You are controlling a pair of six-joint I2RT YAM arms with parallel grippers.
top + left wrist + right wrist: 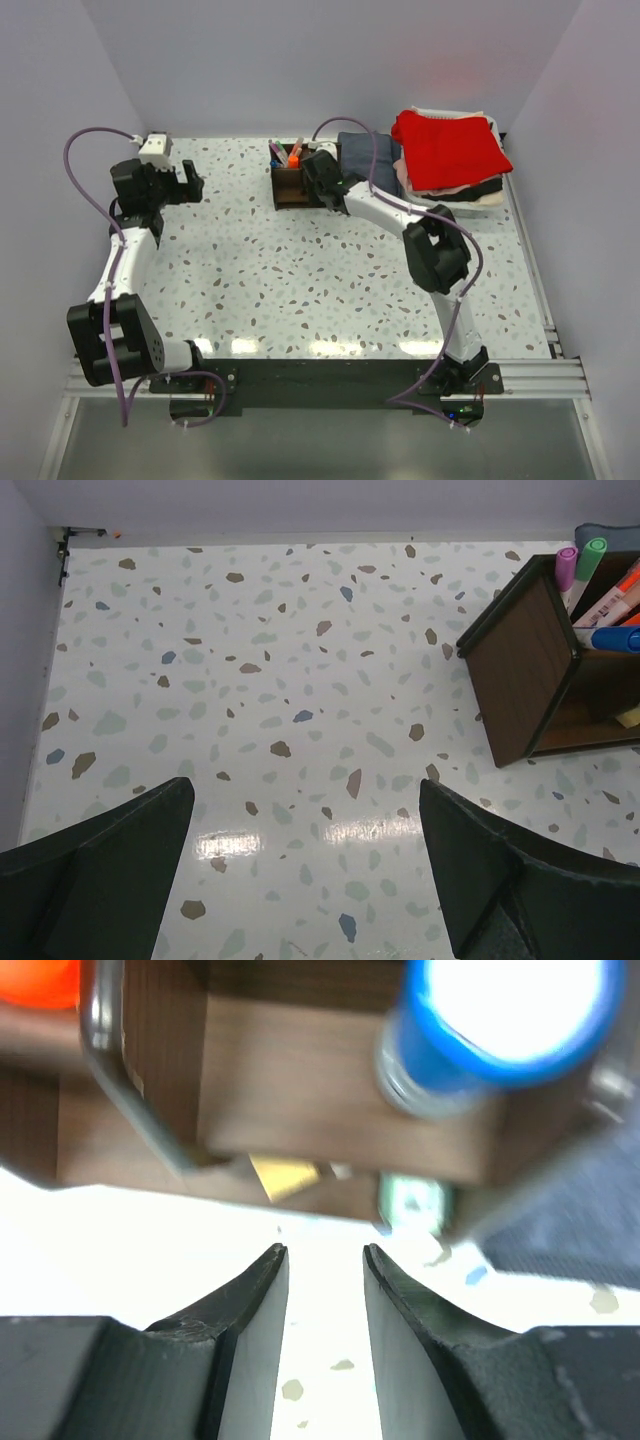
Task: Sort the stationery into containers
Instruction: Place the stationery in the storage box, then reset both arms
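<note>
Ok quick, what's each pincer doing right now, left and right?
Left pincer: wide open, empty.
Right pincer: slightly open, empty, facing the organizer.

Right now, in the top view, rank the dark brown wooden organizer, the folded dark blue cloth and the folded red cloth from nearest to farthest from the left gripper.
From the left gripper:
1. Dark brown wooden organizer, back centre, to its right.
2. Folded dark blue cloth, just beyond the organizer.
3. Folded red cloth, back right corner.
</note>
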